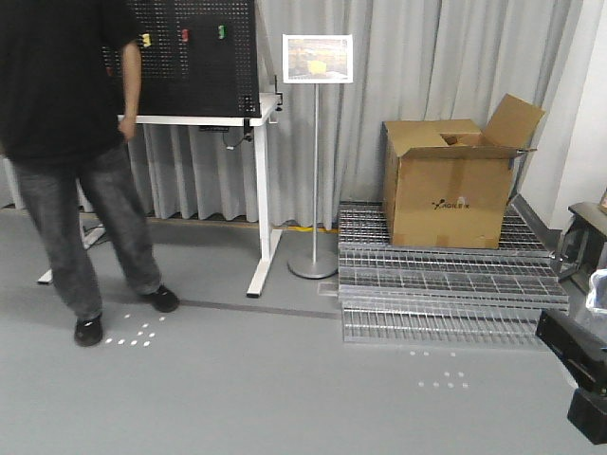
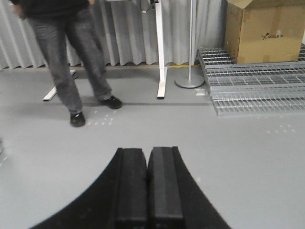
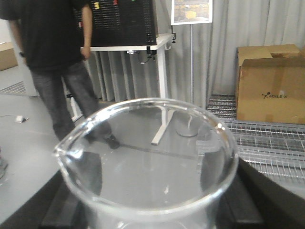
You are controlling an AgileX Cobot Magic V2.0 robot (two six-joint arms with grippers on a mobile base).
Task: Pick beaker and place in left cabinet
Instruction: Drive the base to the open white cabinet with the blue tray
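Grey floor (image 1: pixel 266 379) is seen before the box (image 1: pixel 453 190). The beaker (image 3: pixel 147 143), held in the right gripper (image 3: pixel 152 207), should be kept upright; the left gripper (image 2: pixel 148 186) is closed, empty.

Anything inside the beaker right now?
The beaker looks empty: only floor and a white table leg show through the clear glass. Its bottom is out of frame, so unseen.
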